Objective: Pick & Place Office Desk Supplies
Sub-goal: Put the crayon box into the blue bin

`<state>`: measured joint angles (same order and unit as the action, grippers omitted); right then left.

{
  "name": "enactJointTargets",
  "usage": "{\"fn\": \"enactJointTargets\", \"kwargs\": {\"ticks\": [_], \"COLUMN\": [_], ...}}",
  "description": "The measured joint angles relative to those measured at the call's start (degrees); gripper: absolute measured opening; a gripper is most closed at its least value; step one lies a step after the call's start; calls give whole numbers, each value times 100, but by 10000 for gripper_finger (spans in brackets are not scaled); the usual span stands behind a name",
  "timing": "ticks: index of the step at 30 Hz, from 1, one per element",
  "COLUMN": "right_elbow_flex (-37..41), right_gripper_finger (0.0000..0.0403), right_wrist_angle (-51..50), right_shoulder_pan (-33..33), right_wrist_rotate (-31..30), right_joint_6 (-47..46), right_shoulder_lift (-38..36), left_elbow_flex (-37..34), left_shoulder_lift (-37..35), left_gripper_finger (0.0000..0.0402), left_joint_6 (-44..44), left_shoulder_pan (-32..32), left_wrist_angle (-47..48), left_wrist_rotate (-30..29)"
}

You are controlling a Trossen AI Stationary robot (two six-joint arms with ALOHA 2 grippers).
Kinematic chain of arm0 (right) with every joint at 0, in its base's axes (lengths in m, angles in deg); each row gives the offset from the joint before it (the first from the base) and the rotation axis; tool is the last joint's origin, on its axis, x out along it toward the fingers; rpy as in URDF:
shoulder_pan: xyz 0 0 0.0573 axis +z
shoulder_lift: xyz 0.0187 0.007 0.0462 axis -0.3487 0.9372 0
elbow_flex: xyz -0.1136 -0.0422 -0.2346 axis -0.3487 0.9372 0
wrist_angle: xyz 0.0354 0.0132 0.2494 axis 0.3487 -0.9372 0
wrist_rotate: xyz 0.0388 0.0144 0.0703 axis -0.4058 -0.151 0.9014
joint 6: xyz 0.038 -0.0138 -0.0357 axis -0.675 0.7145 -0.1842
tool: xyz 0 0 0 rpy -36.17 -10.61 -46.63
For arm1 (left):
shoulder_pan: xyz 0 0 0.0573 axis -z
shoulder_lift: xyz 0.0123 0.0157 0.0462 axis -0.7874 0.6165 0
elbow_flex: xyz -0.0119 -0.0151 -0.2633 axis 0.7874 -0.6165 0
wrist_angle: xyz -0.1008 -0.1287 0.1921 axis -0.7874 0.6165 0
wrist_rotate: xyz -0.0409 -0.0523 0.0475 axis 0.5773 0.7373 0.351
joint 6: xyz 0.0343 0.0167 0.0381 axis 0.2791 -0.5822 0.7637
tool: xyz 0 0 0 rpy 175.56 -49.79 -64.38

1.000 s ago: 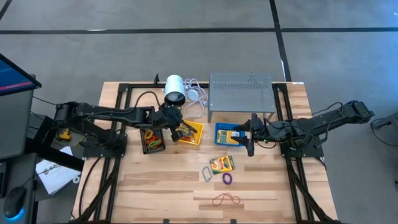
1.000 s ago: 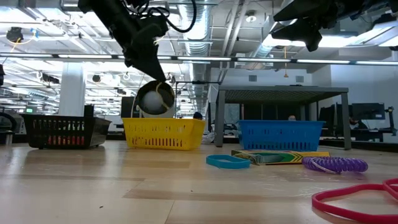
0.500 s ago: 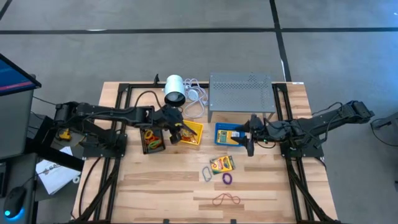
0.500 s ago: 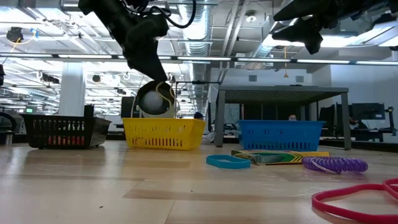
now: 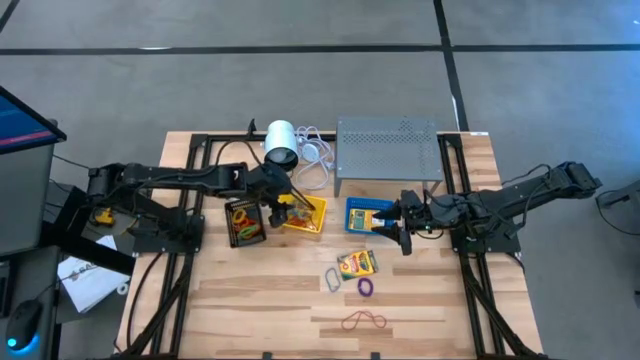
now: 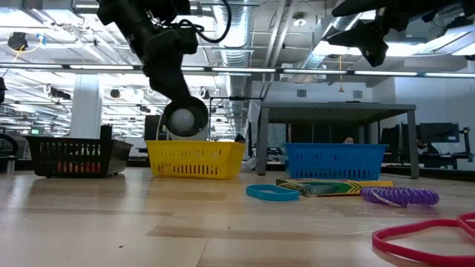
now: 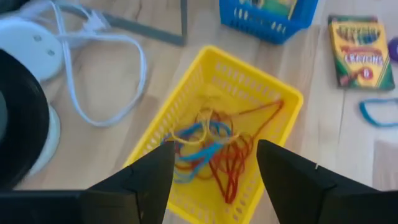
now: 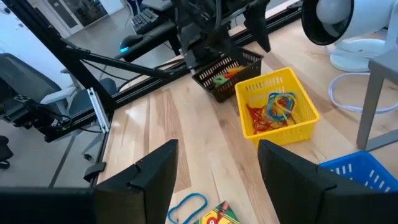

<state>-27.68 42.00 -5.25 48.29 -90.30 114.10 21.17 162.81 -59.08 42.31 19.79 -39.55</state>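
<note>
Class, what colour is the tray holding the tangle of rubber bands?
Yellow. The tray with the rubber bands shows best in the left wrist view.

1. left gripper [image 7: 214, 171] over yellow basket [image 5: 304, 214]: fingers went from pinched shut to spread apart
2. left arm pulled back slightly toward its base
3. right gripper [image 5: 398, 233] tilted slightly at blue basket [image 5: 362, 215]

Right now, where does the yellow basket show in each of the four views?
High view: yellow basket left of centre, under the left gripper.
Low view: left of centre, standing far back.
Left wrist: centre.
Right wrist: right of centre.
Shared landmark: blue basket beside it.
</note>
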Motion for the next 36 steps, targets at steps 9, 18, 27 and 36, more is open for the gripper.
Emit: {"fn": "enactJointTargets", "kwargs": {"ticks": [9,18,27,36], "right_elbow_flex": [0,11,4,2], "right_gripper_finger": [217,217,193,170], "right_wrist_angle": [-341,-1677,-1558,-956], "right_shoulder_pan": [0,607,1236,1615], "right_wrist_rotate": [-17,149,-170,-149], "right_joint_6": [-704,-3837,-5194,-5234], "right_shoulder_lift": [-4,33,757,1875], "left_elbow_flex": [2,7,2,-2], "left_shoulder_lift": [-195,-382,189,1259], "left_gripper_finger": [225,204,174,165], "left_joint_6": [-631,-1200,-1185,-1194], "left_shoulder_pan": [0,773,1411,1460], "left_wrist_angle": [-334,-1578,-1833,-2247], "left_wrist_rotate": [365,1352,728,765]}}
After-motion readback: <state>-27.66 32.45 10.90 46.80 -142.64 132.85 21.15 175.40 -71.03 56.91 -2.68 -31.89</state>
